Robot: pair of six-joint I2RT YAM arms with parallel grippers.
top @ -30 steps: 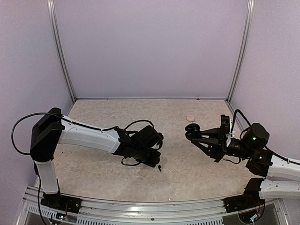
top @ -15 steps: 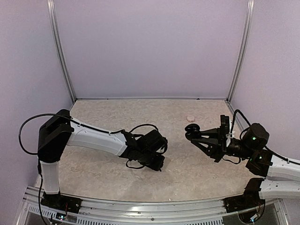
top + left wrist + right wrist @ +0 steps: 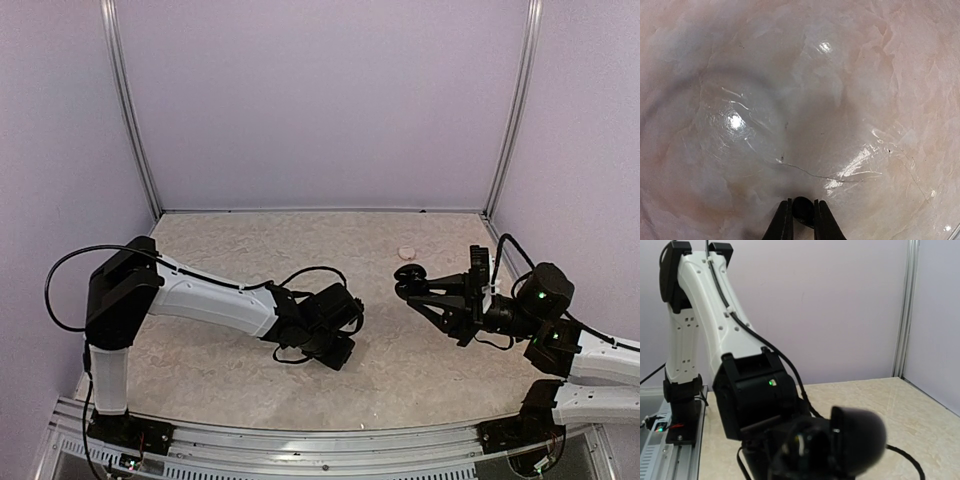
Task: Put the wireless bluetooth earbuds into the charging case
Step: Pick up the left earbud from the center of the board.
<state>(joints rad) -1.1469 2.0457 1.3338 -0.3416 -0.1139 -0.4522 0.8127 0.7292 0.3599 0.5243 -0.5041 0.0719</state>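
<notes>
Left gripper: your left gripper [image 3: 338, 353] was low over the table [image 3: 250, 235], near the middle of its front half. In its wrist view the two fingers [image 3: 784, 222] stood close together at the bottom edge.
Earbud: one small glossy black earbud [image 3: 802, 210] sat between those fingertips, touched on both sides. You had it pinched right at the table surface.
Right gripper: your right gripper [image 3: 411, 283] was raised off the table on the right side, pointing towards the left arm [image 3: 215, 300], and was clamped on the charging case.
Charging case: the round black charging case [image 3: 407, 274] was at the right fingertips, clear of the table. In the right wrist view it filled the lower frame, blurred, with its domed lid [image 3: 858, 440] swung open to the right. What lay inside was too blurred to tell.
Separation: case and earbud were well apart, with bare table between them.
Pink round object: a pale pink round object [image 3: 407, 252] lay on the table just behind the case, apart from both grippers.
</notes>
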